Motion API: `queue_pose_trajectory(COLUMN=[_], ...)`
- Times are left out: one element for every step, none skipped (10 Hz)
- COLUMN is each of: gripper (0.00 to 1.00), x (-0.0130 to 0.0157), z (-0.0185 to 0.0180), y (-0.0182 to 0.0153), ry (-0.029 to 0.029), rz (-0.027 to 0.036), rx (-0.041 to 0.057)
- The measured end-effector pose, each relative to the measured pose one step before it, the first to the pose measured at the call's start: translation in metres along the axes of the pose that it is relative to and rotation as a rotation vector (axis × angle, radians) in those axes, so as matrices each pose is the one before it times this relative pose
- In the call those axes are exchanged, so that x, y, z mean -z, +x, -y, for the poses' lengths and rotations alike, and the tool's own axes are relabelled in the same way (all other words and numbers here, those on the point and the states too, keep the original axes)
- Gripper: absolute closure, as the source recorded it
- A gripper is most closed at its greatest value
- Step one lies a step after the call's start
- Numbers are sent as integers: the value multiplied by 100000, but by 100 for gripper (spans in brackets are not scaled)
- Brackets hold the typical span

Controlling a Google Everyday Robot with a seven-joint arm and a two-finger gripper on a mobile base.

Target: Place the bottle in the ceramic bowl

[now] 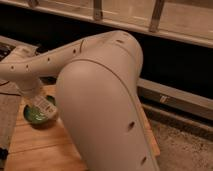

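Note:
My gripper [38, 99] is at the left, at the end of the big white arm [100, 105] that fills most of the camera view. It is shut on the bottle [46, 105], a small white bottle with a printed label with reddish marks. The bottle hangs tilted just over the ceramic bowl [30, 116], a glossy green bowl on the wooden table [45, 145]. The arm and the bottle hide much of the bowl. I cannot tell whether the bottle touches the bowl.
A dark wall with a metal rail [175, 97] runs behind the table. Cables and dark gear [7, 50] lie at the far left. Speckled floor [185, 150] shows at the right. The arm hides the table's right half.

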Motion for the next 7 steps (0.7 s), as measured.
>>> queue_pose_trajectory(gripper=[100,100,100,100,100,100,100], x=[-1011,-1475,-1799,-1602,-1526,-1759,-971], z=[-183,-82,373,600,839,882,154], y=[-2430,-2119,-1525,-641,-389,-655,-409], ry=[-1484,-1548,-2085,-1639,-1877,-1674,-915], rz=[3186,2775,2995,2293,1849,1057,163], rx=[8296,8226,7436,4387,2821,2525,1295])
